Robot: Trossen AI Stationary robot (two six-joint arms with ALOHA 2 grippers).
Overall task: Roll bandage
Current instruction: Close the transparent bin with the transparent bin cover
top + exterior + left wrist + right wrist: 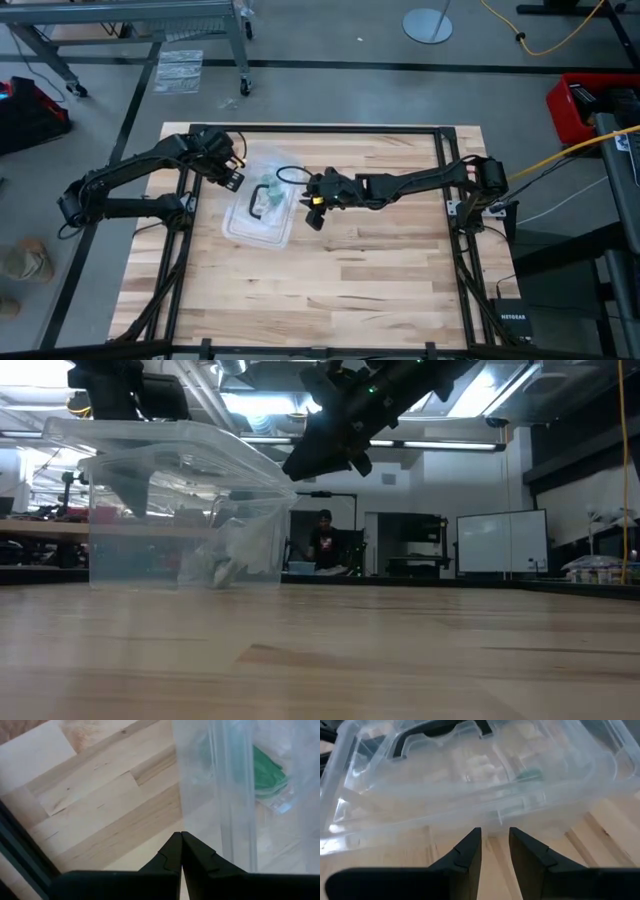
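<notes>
Left wrist view — bandage (267, 770) wrapper in clear box (220, 795) — print unreadable

A clear plastic box (258, 212) with a black handle (257, 201) on its lid blocks the table's (380, 280) left back part, hemmed by the left gripper (236, 172) and right gripper (316, 212) (both close beside it), while bare wood lies open nearer the front.
</notes>
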